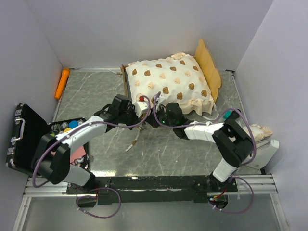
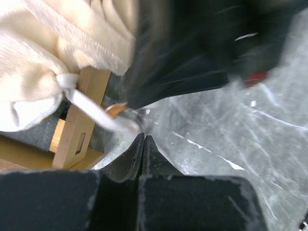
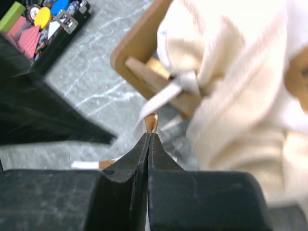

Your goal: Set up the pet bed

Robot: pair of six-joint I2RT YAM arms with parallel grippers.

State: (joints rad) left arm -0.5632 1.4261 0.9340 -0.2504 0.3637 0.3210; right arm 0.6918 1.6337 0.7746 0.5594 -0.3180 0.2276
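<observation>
You are looking at a grey marbled table (image 1: 168, 154). At its left edge a black case (image 1: 24, 139) is lying open, with small colourful pieces (image 1: 67, 126) sitting in its tray. A pink item (image 1: 78, 154) is lying inside that tray. An orange toy (image 1: 62, 83) is resting along the far left wall. A white block (image 1: 266, 155) is sitting at the right edge.

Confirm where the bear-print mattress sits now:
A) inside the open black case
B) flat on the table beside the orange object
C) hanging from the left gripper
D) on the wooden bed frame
D: in the top view the mattress lies on the bed frame, far from the case and the orange object.
</observation>
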